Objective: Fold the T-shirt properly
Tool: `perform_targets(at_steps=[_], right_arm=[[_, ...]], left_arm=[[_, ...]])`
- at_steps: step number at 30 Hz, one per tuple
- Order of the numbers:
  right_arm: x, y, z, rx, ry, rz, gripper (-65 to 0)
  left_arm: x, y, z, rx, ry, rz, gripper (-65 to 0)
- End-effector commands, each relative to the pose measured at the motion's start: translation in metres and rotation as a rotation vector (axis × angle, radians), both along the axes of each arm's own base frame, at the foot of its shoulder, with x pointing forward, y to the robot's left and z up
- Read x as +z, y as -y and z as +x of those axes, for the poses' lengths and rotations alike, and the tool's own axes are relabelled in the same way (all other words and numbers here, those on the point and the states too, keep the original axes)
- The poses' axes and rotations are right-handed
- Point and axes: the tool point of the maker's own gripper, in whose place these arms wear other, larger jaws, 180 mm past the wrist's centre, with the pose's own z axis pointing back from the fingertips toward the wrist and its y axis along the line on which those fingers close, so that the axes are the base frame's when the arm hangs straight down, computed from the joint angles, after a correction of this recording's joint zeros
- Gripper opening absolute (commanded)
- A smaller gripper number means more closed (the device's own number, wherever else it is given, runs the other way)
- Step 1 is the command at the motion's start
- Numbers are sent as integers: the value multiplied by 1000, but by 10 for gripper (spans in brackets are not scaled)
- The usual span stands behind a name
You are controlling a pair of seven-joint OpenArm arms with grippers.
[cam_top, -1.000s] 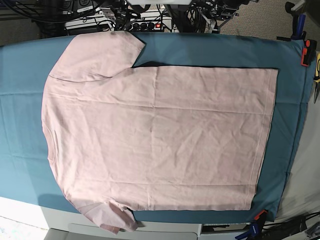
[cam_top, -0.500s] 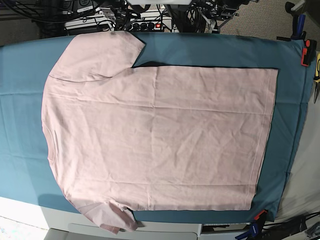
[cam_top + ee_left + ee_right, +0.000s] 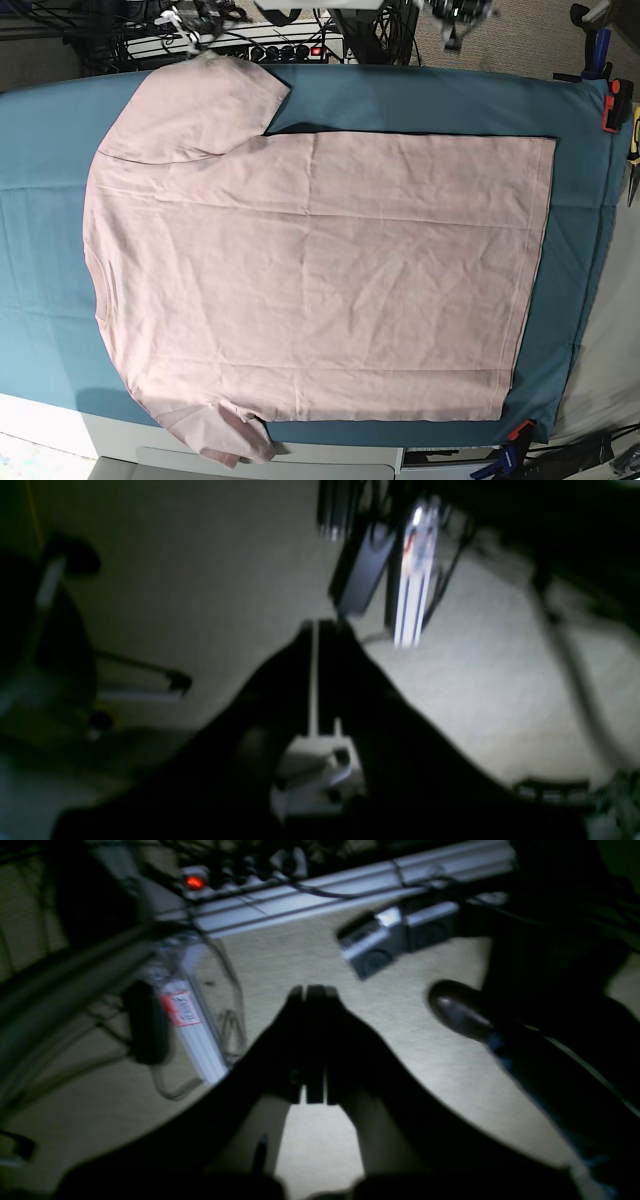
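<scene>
We see the pale pink T-shirt [image 3: 310, 270] lying flat, plain side up, covering most of the teal table cloth [image 3: 50, 200], collar toward the left edge, hem toward the right. The left gripper [image 3: 320, 627] and right gripper [image 3: 312, 990] hang off the table, jaws closed, empty. To begin well, we judge each should open and pinch a sleeve-side corner cleanly.

A robotics lab or workshop. A cloth-covered table [image 3: 580, 200] is held by clamps [image 3: 612, 105]; beyond the right gripper [image 3: 314, 990] lie a power strip [image 3: 240, 872], cables and carpet floor [image 3: 280, 960].
</scene>
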Motion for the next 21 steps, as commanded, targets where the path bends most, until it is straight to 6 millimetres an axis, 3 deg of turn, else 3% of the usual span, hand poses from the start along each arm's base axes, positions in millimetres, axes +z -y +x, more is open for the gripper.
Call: perform_targets(at_steps=[1, 7, 13, 17, 21], right_arm=[[6, 15, -1, 11, 13, -27, -650], [44, 57, -31, 103, 38, -104, -650], [110, 78, -41, 276, 116, -153, -650], [169, 87, -26, 264, 238, -183, -650], [237, 109, 14, 137, 406, -222, -650]], left_arm=[[4, -5, -6, -6, 7, 4, -615], [47, -23, -45, -65, 27, 14, -615], [125, -55, -57, -187, 40, 25, -615], [194, -76, -33, -314, 151, 70, -615], [263, -84, 22, -353, 328, 97, -615]])
